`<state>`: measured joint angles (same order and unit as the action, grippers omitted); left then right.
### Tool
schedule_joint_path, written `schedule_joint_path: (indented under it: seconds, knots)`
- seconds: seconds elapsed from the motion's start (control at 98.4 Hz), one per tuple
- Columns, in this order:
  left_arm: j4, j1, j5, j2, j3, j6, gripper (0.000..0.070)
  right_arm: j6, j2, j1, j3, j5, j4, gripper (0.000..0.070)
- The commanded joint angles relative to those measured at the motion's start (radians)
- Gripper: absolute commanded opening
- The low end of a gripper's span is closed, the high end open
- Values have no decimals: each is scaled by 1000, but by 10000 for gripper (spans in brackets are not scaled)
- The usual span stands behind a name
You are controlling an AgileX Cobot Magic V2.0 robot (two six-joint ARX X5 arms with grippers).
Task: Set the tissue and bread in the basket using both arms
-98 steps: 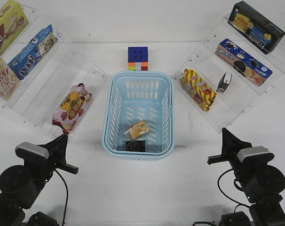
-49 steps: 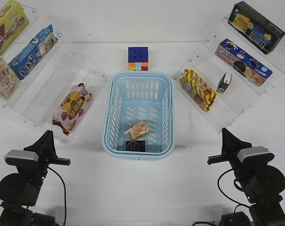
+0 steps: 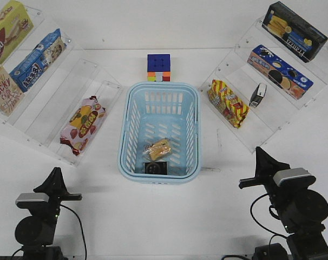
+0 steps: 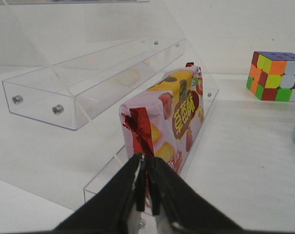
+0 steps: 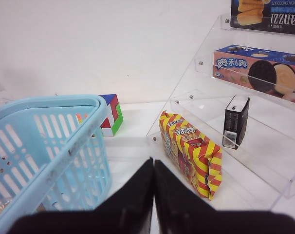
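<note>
The light-blue basket (image 3: 161, 86) stands mid-table. Inside it lie the wrapped tan bread (image 3: 157, 148) and, at its near end, a black tissue pack (image 3: 155, 168). A second black-and-white tissue pack (image 3: 258, 95) stands on the right shelf and also shows in the right wrist view (image 5: 236, 121). My left gripper (image 3: 57, 172) is shut and empty, low at the near left; in the left wrist view (image 4: 146, 161) its tips point at a pink snack bag (image 4: 172, 117). My right gripper (image 3: 257, 150) is shut and empty at the near right (image 5: 153, 163), beside the basket wall (image 5: 84, 161).
Clear tiered shelves stand on both sides. The left one holds the pink snack bag (image 3: 83, 123) and several boxes. The right one holds a red-and-yellow bag (image 3: 227, 103) and a blue cookie box (image 3: 279, 71). A colour cube (image 3: 159, 67) sits behind the basket.
My left arm has drawn back and down toward the near left corner. The right arm, basket, bread and tissue have not moved.
</note>
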<state>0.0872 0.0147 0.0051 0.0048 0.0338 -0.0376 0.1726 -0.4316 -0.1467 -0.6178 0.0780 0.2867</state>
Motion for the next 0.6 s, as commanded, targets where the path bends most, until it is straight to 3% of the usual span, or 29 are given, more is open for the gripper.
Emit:
schedule_joint_path:
  seconds: [0.0,0.589]
  knots:
    - [-6,0,3,-2,-20,37,1,10,0,-3,-10,-1,-10,0]
    - [-5,0,3,-1,-20,52,1,-8,1,-2,-10,-7,-7,0]
